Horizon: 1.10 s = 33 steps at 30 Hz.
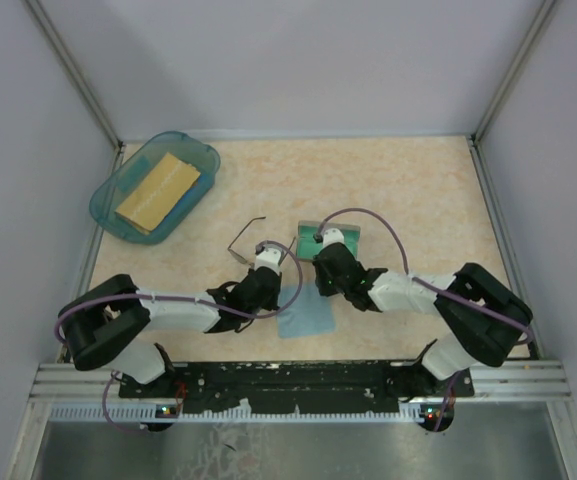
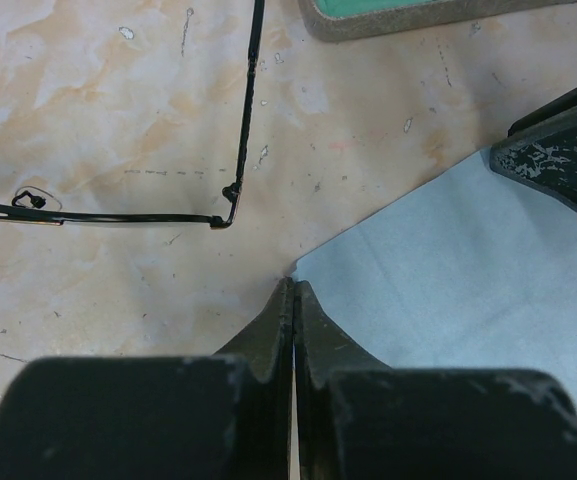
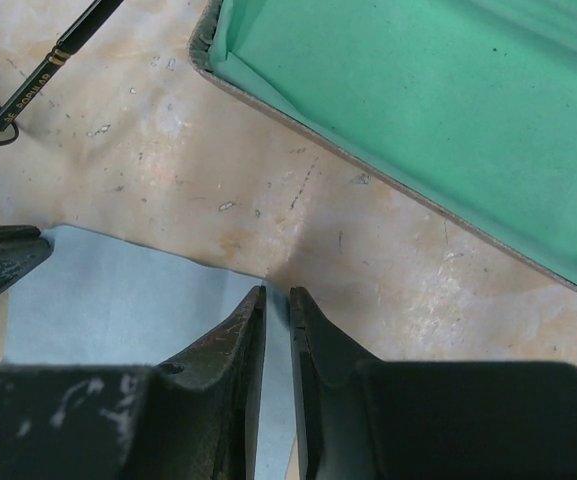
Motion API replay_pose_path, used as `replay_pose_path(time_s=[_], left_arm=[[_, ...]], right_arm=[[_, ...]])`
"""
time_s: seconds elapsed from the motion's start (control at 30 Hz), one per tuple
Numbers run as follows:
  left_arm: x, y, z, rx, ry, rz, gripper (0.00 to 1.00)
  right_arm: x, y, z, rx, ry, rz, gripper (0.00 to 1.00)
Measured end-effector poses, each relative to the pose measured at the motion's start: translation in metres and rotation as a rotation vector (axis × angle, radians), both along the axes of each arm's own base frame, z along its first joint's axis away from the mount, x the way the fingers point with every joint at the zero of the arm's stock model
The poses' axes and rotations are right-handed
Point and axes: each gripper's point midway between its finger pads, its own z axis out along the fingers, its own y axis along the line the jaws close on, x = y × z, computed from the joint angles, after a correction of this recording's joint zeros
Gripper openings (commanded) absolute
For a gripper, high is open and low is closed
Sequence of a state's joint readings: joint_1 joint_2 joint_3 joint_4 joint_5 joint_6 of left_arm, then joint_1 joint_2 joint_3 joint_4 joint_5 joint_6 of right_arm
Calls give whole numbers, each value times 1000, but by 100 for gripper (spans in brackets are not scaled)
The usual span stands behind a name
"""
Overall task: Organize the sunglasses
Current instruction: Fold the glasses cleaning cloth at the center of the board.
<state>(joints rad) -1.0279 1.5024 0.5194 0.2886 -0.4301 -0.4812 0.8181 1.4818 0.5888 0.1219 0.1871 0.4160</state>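
The sunglasses (image 1: 247,240), thin dark wire frame with temple arms unfolded, lie on the table just left of the open grey case (image 1: 336,237) with green lining. They also show in the left wrist view (image 2: 243,150) and the right wrist view (image 3: 38,75). A light blue cloth (image 1: 306,310) lies in front of them. My left gripper (image 1: 269,272) is shut at the cloth's far left corner (image 2: 448,280), the tips pinching it. My right gripper (image 1: 320,268) is nearly shut on the far right corner (image 3: 118,300), with cloth between its fingers. The case is empty (image 3: 418,110).
A blue tray (image 1: 190,150) holding a tan block stands at the back left. Enclosure walls ring the table; a metal rail runs along the near edge. The case's rim (image 2: 408,25) lies just beyond the left gripper.
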Motion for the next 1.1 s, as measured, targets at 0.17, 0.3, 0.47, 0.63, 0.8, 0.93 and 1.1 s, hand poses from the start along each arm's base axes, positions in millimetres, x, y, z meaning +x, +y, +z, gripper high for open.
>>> replay_pose_path(time_s=[0.17,0.3,0.47,0.63,0.8,0.93,1.1], left_arm=[[0,0,0,0,0,0,0],[0,0,0,2,-1,-1,0],[0,0,0,12,-7,-11,0],[0,1,0,25,-16,-23,0],[0,2,5,27,-33,-31,0],[2,1,14,13,-55,-40,0],[3,-3,25,-14,-80,-52,0]], right_arm=[[-2,-1,0,-1,5,3,10],[-2,-2,-1,-4,6,1,5],[-2,-2,-1,-1,3,-4,0],[1,-1,1,9,-10,-9,0],[4,1,3,27,-32,-15,0],[3,-1,3,35,-40,-15,0],[0,-3,12,60,-63,-15,0]])
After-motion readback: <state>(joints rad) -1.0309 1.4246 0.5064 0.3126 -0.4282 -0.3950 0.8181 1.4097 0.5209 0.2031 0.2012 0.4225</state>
